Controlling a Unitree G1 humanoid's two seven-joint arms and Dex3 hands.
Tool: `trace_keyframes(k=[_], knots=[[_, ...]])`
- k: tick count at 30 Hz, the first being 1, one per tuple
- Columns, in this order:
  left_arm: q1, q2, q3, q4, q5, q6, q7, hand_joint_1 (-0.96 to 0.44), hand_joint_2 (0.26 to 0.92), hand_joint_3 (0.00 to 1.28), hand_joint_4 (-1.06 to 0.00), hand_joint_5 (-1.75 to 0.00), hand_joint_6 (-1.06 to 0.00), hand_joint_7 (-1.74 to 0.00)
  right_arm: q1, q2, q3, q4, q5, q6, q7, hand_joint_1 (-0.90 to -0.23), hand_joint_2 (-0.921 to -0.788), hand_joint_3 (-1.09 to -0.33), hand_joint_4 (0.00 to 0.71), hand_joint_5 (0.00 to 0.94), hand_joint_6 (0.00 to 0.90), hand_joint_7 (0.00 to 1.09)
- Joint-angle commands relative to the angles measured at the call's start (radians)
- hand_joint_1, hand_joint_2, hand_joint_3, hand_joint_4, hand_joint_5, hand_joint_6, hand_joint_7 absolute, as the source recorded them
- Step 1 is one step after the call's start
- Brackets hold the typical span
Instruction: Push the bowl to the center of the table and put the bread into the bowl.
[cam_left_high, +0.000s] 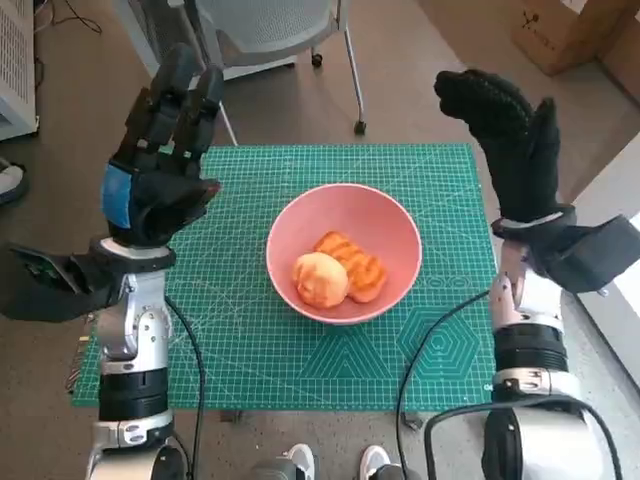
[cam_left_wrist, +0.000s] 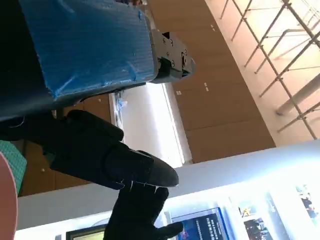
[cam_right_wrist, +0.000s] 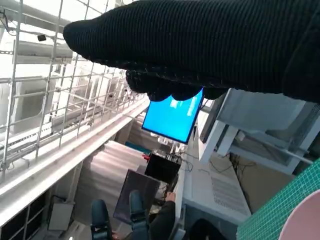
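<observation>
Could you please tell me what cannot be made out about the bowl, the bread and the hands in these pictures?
- Bowl: both wrist views show only a pink sliver, cut off by the picture edge.
- Bread: the undersides are hidden by the bowl; neither wrist view shows it.
- Right hand: the right wrist view shows its glove only as a dark band, so its fingers are unclear there.
- Left hand: its palm is turned away in the head view.

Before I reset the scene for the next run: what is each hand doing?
Left hand: open, raised, holding nothing.
Right hand: open, raised, holding nothing.
</observation>
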Motion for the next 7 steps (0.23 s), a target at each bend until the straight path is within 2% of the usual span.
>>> trace_keyframes(k=[1,7], knots=[[0.014,-0.002,0.008,-0.005,-0.013,-0.009,-0.009,-0.62,0.921,0.06,-0.09,-0.02,-0.23,-0.08,-0.002,-0.007,0.009,0.002,-0.018,0.007,-0.015,-0.597,-0.921,-0.558,0.226,0.003,0.376,0.01],[0.011,-0.006,0.007,-0.007,-0.01,-0.015,-0.009,-0.61,0.921,0.08,-0.08,-0.01,-0.21,-0.09,-0.008,-0.006,0.017,0.0,-0.024,0.012,-0.029,-0.584,-0.921,-0.558,0.226,0.002,0.376,0.01]])
